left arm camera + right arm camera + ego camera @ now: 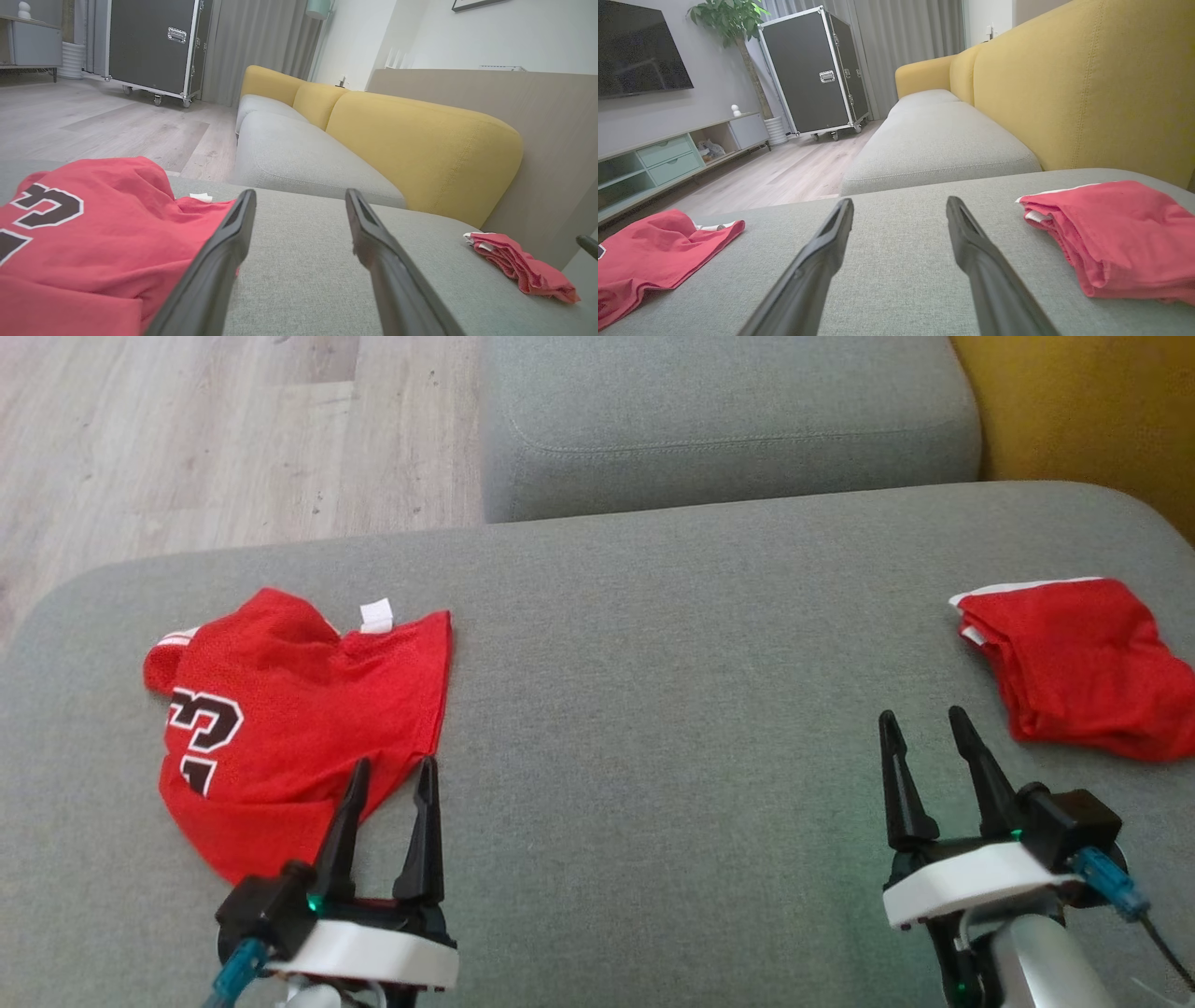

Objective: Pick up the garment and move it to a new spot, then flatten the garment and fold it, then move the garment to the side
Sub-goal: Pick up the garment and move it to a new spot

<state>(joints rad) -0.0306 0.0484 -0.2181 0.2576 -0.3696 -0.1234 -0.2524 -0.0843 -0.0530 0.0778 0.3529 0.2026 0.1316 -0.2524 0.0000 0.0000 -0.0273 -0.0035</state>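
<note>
Left gripper (pixel 395 763): I hold my two dark fingers spread wide with nothing between them, low over the grey seat cushion (pixel 653 709). Right gripper (pixel 922 712): fingers likewise spread apart and gripping nothing, above bare cushion fabric. The red jersey (pixel 280 709) lies on the left part of the cushion, rumpled and not flat. A black numeral edged in white faces up on its left half, a small white tag (pixel 376 614) sits at its far edge, and a strip of white trim shows at its far left corner. In the head view the left finger of my left gripper overlaps the jersey's near edge, while the other finger stands over bare cushion just beside the cloth. I cannot tell whether either finger touches the fabric. A folded red garment (pixel 1074 663) rests at the right end of the same cushion, in stacked layers with white trim along its far edge. It lies just beyond and to the right of my right gripper, apart from the fingers. The two red pieces are well apart, with open cushion between them. Beyond the seat sits a second grey cushion (pixel 728 420), and a yellow backrest (pixel 420 149) runs along the right side. A pale wooden floor (pixel 187 429) lies to the left. A black flight case on casters (pixel 812 74) stands farther off before grey curtains, with a potted plant (pixel 731 18) beside it, a low cabinet (pixel 668 154) along the wall and a dark screen (pixel 635 46) mounted above
</note>
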